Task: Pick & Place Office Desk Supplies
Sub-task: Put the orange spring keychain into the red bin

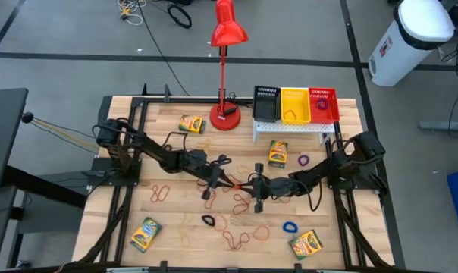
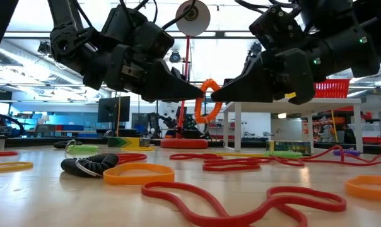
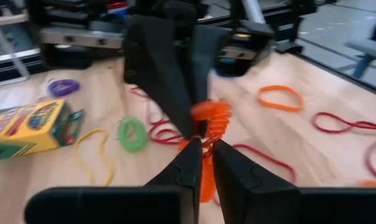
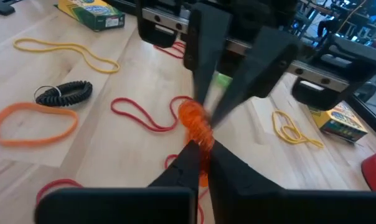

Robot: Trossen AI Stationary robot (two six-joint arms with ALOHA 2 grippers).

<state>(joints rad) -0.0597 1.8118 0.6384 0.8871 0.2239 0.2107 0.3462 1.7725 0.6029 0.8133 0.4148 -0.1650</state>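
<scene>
Above mid-table, left gripper (image 2: 193, 90) and right gripper (image 2: 221, 93) meet tip-to-tip, both pinching an orange coiled band (image 2: 206, 101).

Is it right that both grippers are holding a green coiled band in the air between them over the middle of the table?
Not quite: the coiled band is orange, not green. The low view shows it hanging above the table between the left gripper and the right gripper, both pinching it. The rest stands.
</scene>
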